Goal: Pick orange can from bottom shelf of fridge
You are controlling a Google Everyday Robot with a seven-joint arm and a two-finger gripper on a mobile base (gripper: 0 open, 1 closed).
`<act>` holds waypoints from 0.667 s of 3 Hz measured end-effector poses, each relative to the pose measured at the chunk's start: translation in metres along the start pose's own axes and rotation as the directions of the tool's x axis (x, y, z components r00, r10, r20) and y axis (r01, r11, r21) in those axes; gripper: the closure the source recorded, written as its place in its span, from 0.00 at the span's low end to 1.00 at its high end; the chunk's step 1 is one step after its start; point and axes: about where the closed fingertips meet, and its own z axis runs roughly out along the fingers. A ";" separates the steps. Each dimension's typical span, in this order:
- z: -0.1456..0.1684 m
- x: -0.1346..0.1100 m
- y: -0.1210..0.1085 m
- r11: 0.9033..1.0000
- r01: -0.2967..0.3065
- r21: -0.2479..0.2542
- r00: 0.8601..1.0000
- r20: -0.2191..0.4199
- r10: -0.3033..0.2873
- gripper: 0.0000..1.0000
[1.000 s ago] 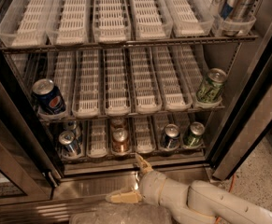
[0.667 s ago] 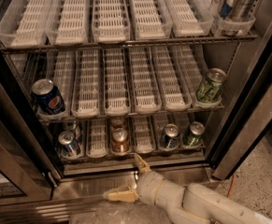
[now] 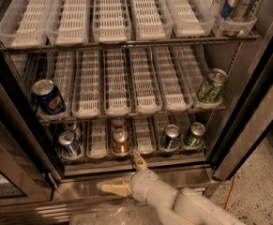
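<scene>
Where the bottom shelf (image 3: 97, 143) ends, the claw (image 3: 125, 173) gapes.

A Pepsi can (image 3: 48, 97) is sitting at the middle rack's (image 3: 117, 93) left end, a green can (image 3: 211, 86) at its right; a cable (image 3: 230, 192) is lying on the floor (image 3: 262, 186).

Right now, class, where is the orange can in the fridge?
In camera view, the orange can stands mid-front on the bottom shelf, a silver can left of it, a dark can right; the open gripper hangs just below.
</scene>
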 end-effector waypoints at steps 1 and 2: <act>0.002 -0.001 -0.002 1.000 0.005 0.022 1.000 0.010 -0.006 0.00; 0.006 -0.005 -0.006 0.997 0.019 0.078 0.999 0.035 -0.022 0.00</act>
